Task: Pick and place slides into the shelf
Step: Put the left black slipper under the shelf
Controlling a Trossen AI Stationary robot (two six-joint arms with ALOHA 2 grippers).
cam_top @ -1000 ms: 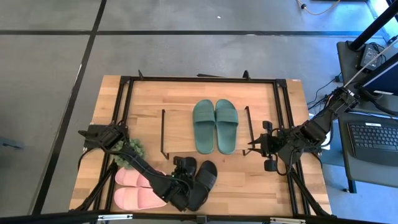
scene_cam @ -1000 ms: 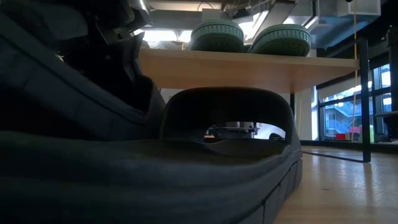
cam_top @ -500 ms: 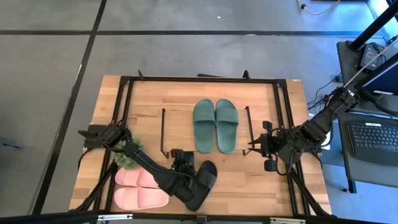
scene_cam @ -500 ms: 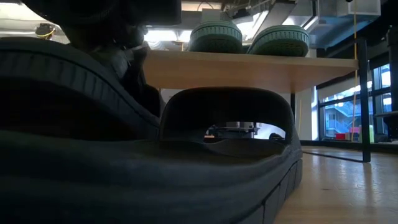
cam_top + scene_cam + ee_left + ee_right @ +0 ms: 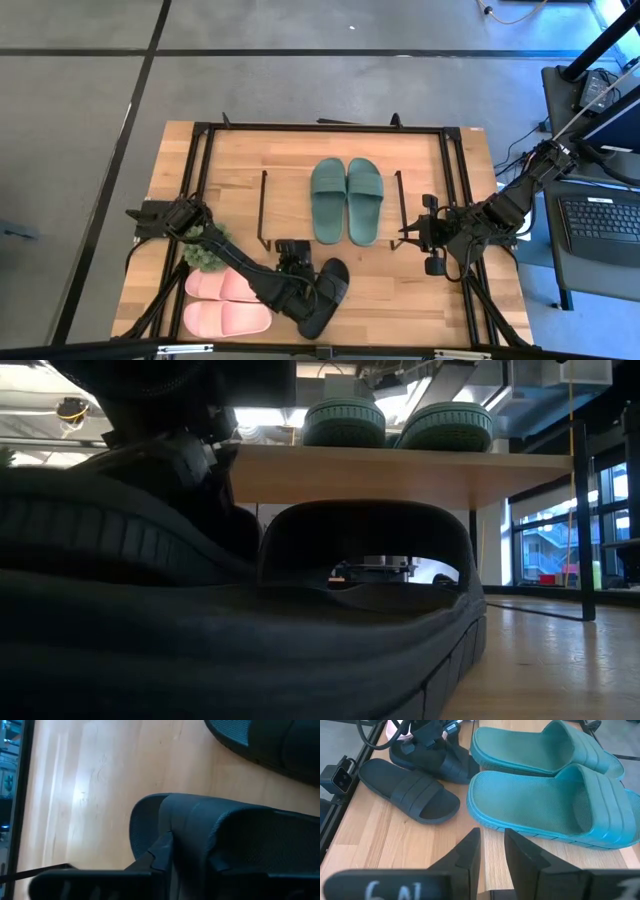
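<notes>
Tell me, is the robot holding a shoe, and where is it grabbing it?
The left gripper is at one black slide's edge, but a grip cannot be told. The right gripper holds nothing.

The light wooden desk (image 5: pixel 470 170) with its black frame carries a low shelf (image 5: pixel 283 200), whose board stands on thin black wire legs. On the shelf board the pair of dark green slides (image 5: pixel 346 201) lies side by side, soles down. Directly on the desk, near its front edge, lies the pink pair (image 5: pixel 222 303), side by side, and just beside it the black slides (image 5: pixel 325 294). A small green plant (image 5: pixel 205 249) sits on the desk by the pink pair.
</notes>
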